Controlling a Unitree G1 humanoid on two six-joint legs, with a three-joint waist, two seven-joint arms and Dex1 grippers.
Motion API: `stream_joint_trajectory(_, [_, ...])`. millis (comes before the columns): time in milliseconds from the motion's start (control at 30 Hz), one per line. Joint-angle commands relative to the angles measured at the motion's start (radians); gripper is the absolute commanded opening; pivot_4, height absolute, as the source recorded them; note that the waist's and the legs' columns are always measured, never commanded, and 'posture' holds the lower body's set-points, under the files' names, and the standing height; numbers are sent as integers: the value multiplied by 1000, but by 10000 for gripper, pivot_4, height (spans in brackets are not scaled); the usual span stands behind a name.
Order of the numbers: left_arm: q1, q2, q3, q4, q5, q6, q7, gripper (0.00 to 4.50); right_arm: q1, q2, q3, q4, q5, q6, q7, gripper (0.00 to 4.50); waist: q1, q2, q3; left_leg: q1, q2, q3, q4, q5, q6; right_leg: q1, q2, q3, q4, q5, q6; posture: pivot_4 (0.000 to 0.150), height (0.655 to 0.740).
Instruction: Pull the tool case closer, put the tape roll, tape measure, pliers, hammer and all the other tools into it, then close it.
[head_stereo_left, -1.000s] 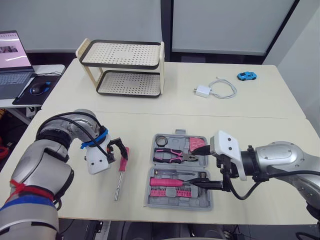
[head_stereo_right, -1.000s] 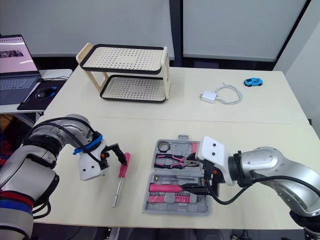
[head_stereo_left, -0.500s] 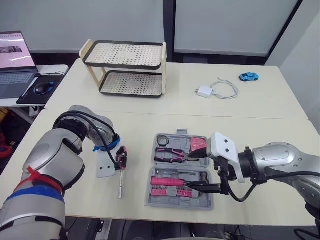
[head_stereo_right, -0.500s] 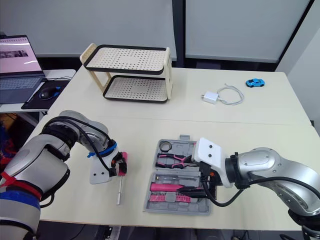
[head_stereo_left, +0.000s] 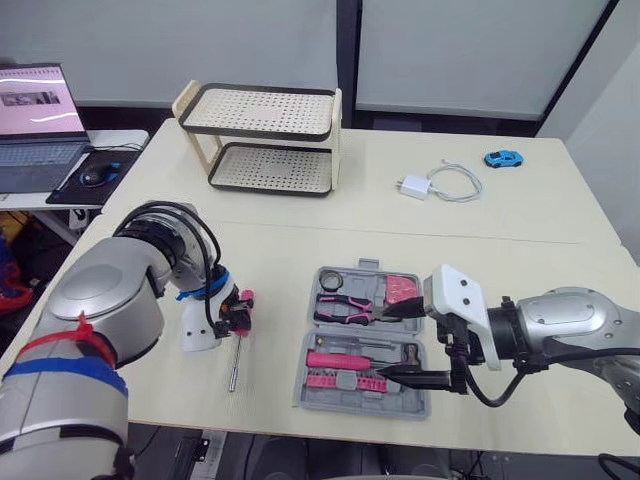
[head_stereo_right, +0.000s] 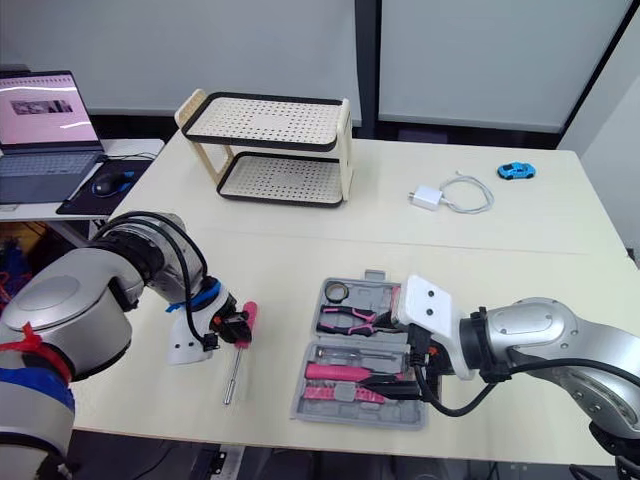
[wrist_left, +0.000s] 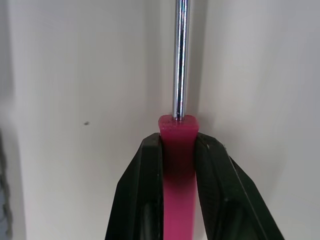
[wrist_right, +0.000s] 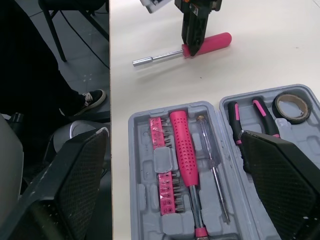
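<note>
A screwdriver (head_stereo_left: 234, 362) with a pink handle (wrist_left: 178, 170) and a chrome shaft lies on the table left of the tool case. My left gripper (head_stereo_left: 233, 318) is shut on the handle, with one black finger (wrist_left: 150, 175) on each side. The grey tool case (head_stereo_left: 301, 388) lies open and flat, holding a tape roll (head_stereo_left: 329, 280), pliers (head_stereo_left: 341, 305), a pink-handled hammer (wrist_right: 184, 145) and a row of pink bits (wrist_right: 161, 150). My right gripper (head_stereo_left: 390, 344) is open at the case's right side, its fingers reaching over the tools.
A two-tier perforated rack (head_stereo_left: 266, 135) stands at the back. A white charger with cable (head_stereo_left: 426, 185) and a blue toy car (head_stereo_left: 497, 157) lie at the back right. A laptop (head_stereo_left: 38, 115) and mouse (head_stereo_left: 99, 172) sit on the side table at the left.
My left gripper has come down over the screwdriver's pink handle and shut on it. The right gripper has stayed open over the case. The head camera has shifted.
</note>
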Motion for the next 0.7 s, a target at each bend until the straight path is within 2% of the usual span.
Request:
stream_joint_trajectory(33, [-35, 43, 0, -22, -16, -77, 2, 5357, -5, -7, -17, -18, 19, -17, 2, 45000, 0, 0, 0, -3, 0, 0, 0, 0, 0, -3, 0, 0, 0, 0, 0, 1500, 7350])
stream_joint_trajectory(167, [-56, 26, 10, -14, -29, -80, -66, 5326, -17, 5, 5, 3, 9, -29, 7, 45000, 0, 0, 0, -8, -1, 1, 1, 2, -3, -7, -1, -2, 0, 0, 0, 1500, 7350])
stream_joint_trajectory(500, [-77, -12, 55, 18, -78, 11, -234, 5292, -22, 12, 38, 6, -11, -44, -8, 45000, -1, -1, 0, -8, -1, 0, 1, 2, -3, -7, -1, -2, 1, 0, 0, 1500, 7350])
stream_joint_trajectory(700, [-70, -3, 143, 36, -192, 19, -369, 5291, -19, 20, 60, 7, -58, -66, -24, 45000, -3, -1, 0, -8, -1, 0, 1, 2, -3, -7, -1, -2, 1, 0, 0, 1500, 7350])
